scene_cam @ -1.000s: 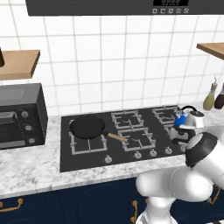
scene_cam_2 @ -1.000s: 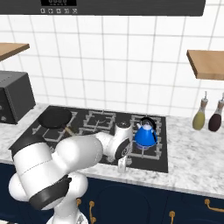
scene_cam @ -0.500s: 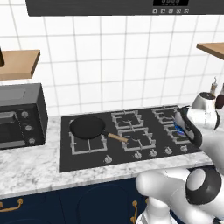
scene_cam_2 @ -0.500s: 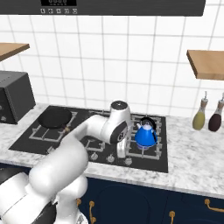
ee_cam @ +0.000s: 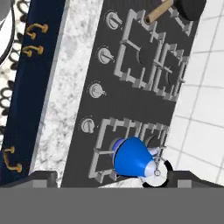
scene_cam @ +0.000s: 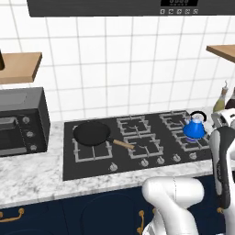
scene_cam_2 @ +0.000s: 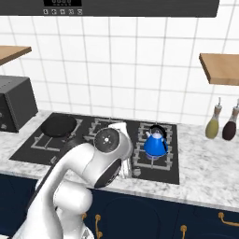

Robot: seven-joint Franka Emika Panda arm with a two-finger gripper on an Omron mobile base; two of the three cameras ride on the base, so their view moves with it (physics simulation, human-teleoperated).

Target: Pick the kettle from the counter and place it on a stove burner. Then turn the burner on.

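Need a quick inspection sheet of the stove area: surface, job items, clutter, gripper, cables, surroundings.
Surface: marble counter around a black cooktop.
Job's things: blue kettle upright on a right-hand stove burner; knobs along the front edge.
Clutter: frying pan on a left burner; two bottles right of the cooktop.
Gripper: gripper open, holding nothing, clear of the kettle.
Cables: nothing seen.
Surroundings: tiled wall, wooden shelves, toaster oven at left.
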